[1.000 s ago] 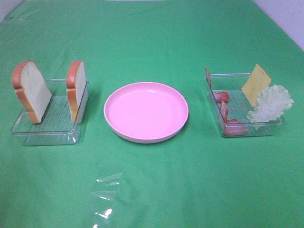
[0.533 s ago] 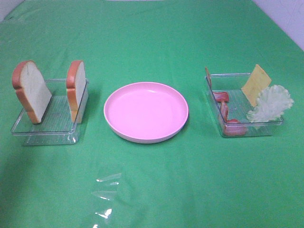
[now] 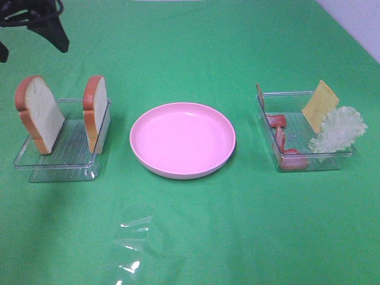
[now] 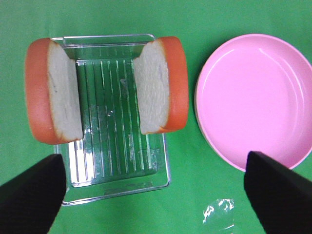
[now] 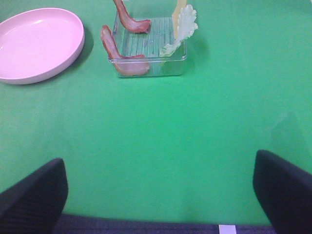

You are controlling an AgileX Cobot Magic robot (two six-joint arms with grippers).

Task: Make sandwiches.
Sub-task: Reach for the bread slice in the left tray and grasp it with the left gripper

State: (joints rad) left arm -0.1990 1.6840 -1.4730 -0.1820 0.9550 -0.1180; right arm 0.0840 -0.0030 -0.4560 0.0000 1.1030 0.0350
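Note:
Two white bread slices with orange-brown crust (image 3: 40,116) (image 3: 95,111) stand upright in a clear tray (image 3: 59,163) on the left. In the left wrist view the same slices (image 4: 51,92) (image 4: 163,85) lean on opposite walls of the tray. My left gripper (image 3: 32,50) hovers open behind and above this tray; its jaws (image 4: 153,157) are wide apart with nothing between them. On the right, a second clear tray (image 3: 309,163) holds pink-red bacon strips (image 3: 280,139), a cheese square (image 3: 319,105) and a lettuce leaf (image 3: 338,129). My right gripper (image 5: 158,160) is open, well short of that tray (image 5: 146,68).
A round pink plate (image 3: 182,139) sits bare between the two trays on the green cloth. A crumpled scrap of clear film (image 3: 133,243) lies in front of the plate, toward the left. The white wall edge (image 3: 362,24) shows at the back right.
My left gripper has come into the exterior view at the top left. The trays, the food and the plate have not moved.

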